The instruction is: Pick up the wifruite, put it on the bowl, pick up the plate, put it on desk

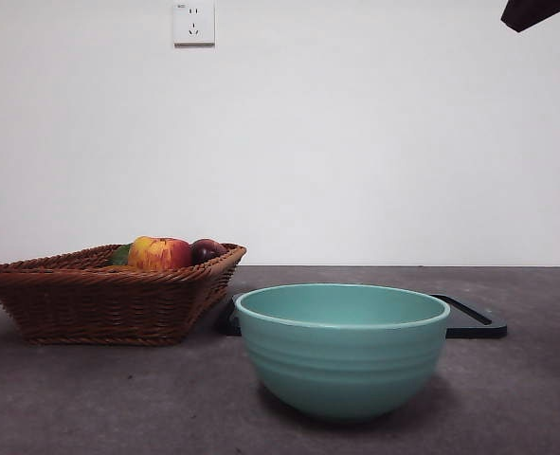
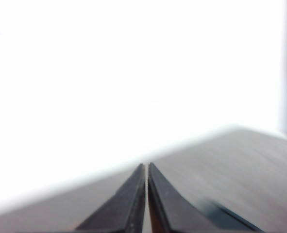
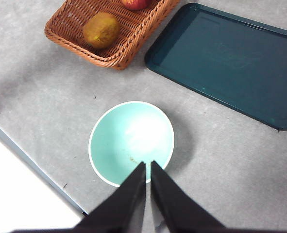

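Nothing of the task looks done yet, judging by how things lie. Nearest in the front view, lower centre, stands the bowl [image 1: 342, 349], teal with faint ribs, upright on the desk [image 1: 90, 398]. The right wrist view looks down into it at the lower middle of the frame, and it holds no fruit, only a few tiny specks on its floor. The right claw [image 3: 148, 167] hangs high above the bowl's near rim with its jaws pressed together, holding nothing. It is probably the black tip at the upper right corner of the front view.

Behind the bowl lies the dark tray [image 1: 474, 320], flat on the desk and with nothing on it. In the right wrist view it fills the upper right.

Further back at the left of the front view sits the wicker basket [image 1: 99, 299]. An apple [image 1: 159, 253] and a dark round fruit [image 1: 207, 250] show above its rim. The wifruite [image 3: 101, 29] lies inside the basket, seen at the upper left of the right wrist view, fuzzy and brown, apart from the apple. It is well away from the bowl.

The left claw [image 2: 146, 167] is moving off to the side, its jaws closed and empty, over bare desk.

Both steps remain: the fruit into the bowl, then the plate onto the desk.
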Controlling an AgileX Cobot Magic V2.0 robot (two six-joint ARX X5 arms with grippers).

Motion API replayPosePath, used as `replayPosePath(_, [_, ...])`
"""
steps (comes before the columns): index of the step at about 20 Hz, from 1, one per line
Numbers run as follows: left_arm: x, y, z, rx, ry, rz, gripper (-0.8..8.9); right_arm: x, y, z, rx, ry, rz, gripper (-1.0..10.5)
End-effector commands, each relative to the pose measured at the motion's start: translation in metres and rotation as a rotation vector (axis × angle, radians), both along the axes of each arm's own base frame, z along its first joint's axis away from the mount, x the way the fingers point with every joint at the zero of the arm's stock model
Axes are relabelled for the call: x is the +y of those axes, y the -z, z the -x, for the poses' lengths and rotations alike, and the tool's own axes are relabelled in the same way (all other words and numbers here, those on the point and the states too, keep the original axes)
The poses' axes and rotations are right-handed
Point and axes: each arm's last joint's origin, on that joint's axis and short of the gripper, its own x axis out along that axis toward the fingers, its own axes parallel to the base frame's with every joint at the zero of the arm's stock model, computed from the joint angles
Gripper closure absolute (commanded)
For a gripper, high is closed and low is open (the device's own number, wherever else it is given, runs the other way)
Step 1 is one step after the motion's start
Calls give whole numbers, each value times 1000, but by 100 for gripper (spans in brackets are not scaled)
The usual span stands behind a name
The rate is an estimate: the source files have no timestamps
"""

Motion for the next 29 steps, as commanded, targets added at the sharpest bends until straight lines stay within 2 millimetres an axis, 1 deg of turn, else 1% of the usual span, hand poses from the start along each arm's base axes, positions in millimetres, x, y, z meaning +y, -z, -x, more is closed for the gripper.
replayPosePath(1, [11, 23, 12, -61, -150, 42, 806, 2, -6, 0, -11, -4, -18, 941])
replayPosePath(4, [21, 64, 21, -46, -317, 62, 806, 2, -6, 0, -12, -1, -17, 941])
replayPosePath(8, [28, 113, 24, -10, -405, 54, 806, 2, -6, 0, -13, 0, -16, 941])
replayPosePath(13, [33, 157, 17, 67, -475, 35, 806, 2, -6, 0, -14, 1, -15, 941])
replayPosePath(15, [34, 167, 15, 108, -486, 26, 806, 2, -6, 0, -14, 1, -15, 941])
replayPosePath(24, [35, 194, 17, 374, -504, -51, 806, 2, -6, 0, -14, 1, -15, 941])
replayPosePath(29, [35, 194, 17, 374, -503, -51, 806, 2, -5, 0, -13, 1, -15, 941])
